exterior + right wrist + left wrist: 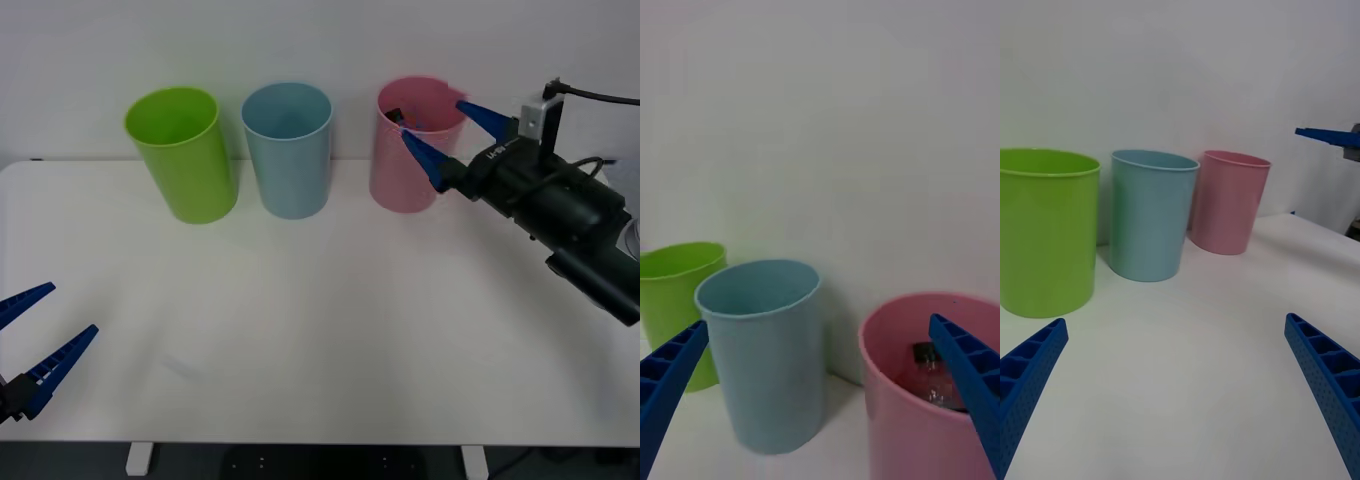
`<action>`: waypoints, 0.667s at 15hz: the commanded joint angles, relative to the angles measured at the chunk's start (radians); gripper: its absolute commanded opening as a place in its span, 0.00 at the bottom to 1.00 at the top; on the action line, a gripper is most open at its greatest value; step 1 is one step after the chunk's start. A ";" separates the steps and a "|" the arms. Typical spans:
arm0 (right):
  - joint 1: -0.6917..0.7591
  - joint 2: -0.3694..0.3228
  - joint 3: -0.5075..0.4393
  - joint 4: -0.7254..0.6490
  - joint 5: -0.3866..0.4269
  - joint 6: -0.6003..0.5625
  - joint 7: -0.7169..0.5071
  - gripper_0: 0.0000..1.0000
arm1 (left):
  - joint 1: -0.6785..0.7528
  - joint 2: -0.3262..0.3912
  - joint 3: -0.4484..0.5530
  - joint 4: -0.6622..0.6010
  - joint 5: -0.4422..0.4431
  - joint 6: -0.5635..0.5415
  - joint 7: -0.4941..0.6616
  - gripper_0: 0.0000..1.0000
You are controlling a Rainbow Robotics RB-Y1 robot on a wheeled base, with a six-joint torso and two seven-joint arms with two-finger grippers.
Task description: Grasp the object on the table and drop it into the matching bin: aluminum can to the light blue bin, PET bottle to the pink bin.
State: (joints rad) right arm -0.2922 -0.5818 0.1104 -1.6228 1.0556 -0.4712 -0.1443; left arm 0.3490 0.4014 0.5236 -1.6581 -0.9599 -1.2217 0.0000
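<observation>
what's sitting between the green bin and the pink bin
The light blue bin stands between the lime green bin and the pink bin, apart from both; the front view shows it.

A lime green bin (181, 153) stands upright in the upper left of the front view, a tall plastic cup shape with an open mouth that tapers toward its base. In the left wrist view the same green bin (1046, 230) sits at the left edge of the frame, and in the right wrist view it (681, 300) appears at the left edge, partly cut off. A plain pale wall (320, 50) runs across the top of the front view, and below the bottom edge dark floor with white leg brackets (139, 457) shows.
</observation>
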 commanded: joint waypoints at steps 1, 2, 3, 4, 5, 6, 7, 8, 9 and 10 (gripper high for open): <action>0.096 -0.004 -0.043 -0.068 -0.002 -0.064 0.006 1.00 | 0.000 0.000 0.000 0.000 0.000 0.000 0.000 1.00; 0.119 -0.003 -0.063 -0.078 -0.002 -0.099 0.009 1.00 | 0.000 0.000 0.000 0.000 0.000 0.000 0.000 1.00; 0.154 0.002 -0.089 -0.092 -0.002 -0.145 0.014 1.00 | 0.000 0.000 0.000 0.000 0.000 0.000 0.000 1.00; 0.191 0.002 -0.113 -0.109 -0.002 -0.187 0.020 1.00 | 0.000 0.000 0.000 0.000 0.000 0.000 0.000 1.00; 0.212 0.002 -0.129 -0.120 -0.002 -0.215 0.023 1.00 | 0.000 0.000 0.000 0.000 0.000 0.000 0.000 1.00; 0.245 0.002 -0.155 -0.134 -0.005 -0.256 0.031 1.00 | 0.000 0.000 0.000 0.000 0.000 0.000 0.000 1.00; 0.268 0.002 -0.173 -0.141 -0.011 -0.287 0.037 1.00 | 0.000 0.000 0.000 0.000 0.000 0.000 0.000 1.00; 0.288 0.002 -0.192 -0.144 -0.012 -0.317 0.045 1.00 | 0.000 0.000 0.000 0.000 0.000 0.000 0.000 1.00; 0.309 0.002 -0.215 -0.147 -0.016 -0.357 0.055 1.00 | 0.000 0.000 0.000 0.000 0.000 0.000 0.000 1.00; 0.323 0.002 -0.228 -0.147 -0.016 -0.385 0.065 1.00 | 0.000 0.000 0.000 0.000 0.000 0.000 0.000 1.00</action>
State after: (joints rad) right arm 0.0195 -0.5800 -0.1068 -1.7699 1.0406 -0.8342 -0.0868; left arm 0.3491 0.4014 0.5236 -1.6581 -0.9599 -1.2217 0.0000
